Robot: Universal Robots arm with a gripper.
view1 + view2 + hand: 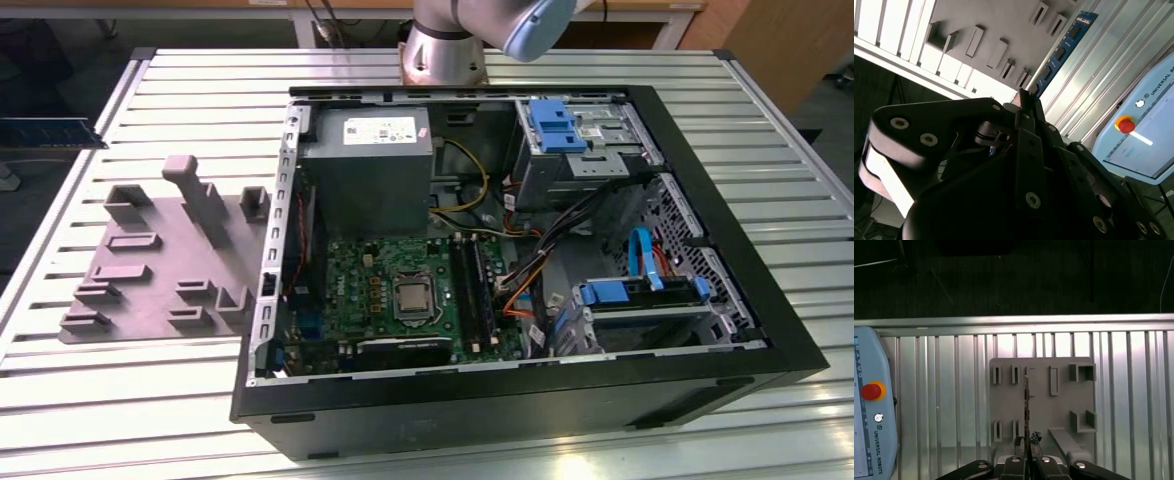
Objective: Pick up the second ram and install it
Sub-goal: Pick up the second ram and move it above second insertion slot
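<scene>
The second ram (1064, 47), a slim blue board with black chips, sticks out from between my gripper's fingers (1026, 102). In the first wrist view it shows edge-on as a thin strip (1026, 400), with my gripper (1026, 444) shut on its near end. It hangs in the air over the grey holder block (1041, 400). In the exterior view the ram (54, 132) juts in at the exterior view's left edge, above and beyond the holder block (160, 260). The green motherboard (400, 290) with its long black slots (470, 285) lies inside the open computer case (534, 400).
The arm's base (447, 40) stands behind the case on the slatted metal table (134, 400). A pale teach pendant with a red button (871, 405) lies on the table beside the holder block. Drive cages with blue clips (641, 295) and cables fill the case's right half.
</scene>
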